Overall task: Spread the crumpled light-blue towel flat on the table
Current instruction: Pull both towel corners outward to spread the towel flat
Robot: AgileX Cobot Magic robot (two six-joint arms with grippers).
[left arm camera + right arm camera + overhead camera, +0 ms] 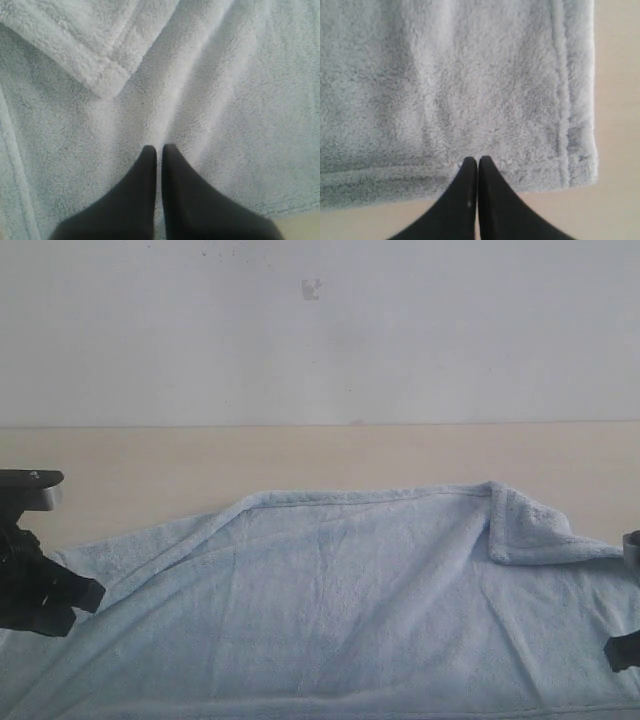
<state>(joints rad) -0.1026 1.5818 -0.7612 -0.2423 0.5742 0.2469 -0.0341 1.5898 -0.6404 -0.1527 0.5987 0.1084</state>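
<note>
The light-blue towel (350, 600) lies largely spread over the beige table (300, 460). Its far right corner (530, 530) is folded back onto it, and its far left edge runs at a slant. My left gripper (88, 597) hovers at the towel's left side, shut with nothing held; the left wrist view shows its tips (159, 147) over plain cloth, with a doubled-over hemmed flap (90, 45) beyond them. At the right edge, my right gripper (622, 650) is shut and empty, its tips (478, 159) above the towel's hemmed near edge (445, 75). No white tag shows.
Bare table (620, 100) borders the towel's right corner, and a strip of table (150, 470) lies behind the towel up to a pale wall (320, 330). A little table (300, 225) shows by the left gripper.
</note>
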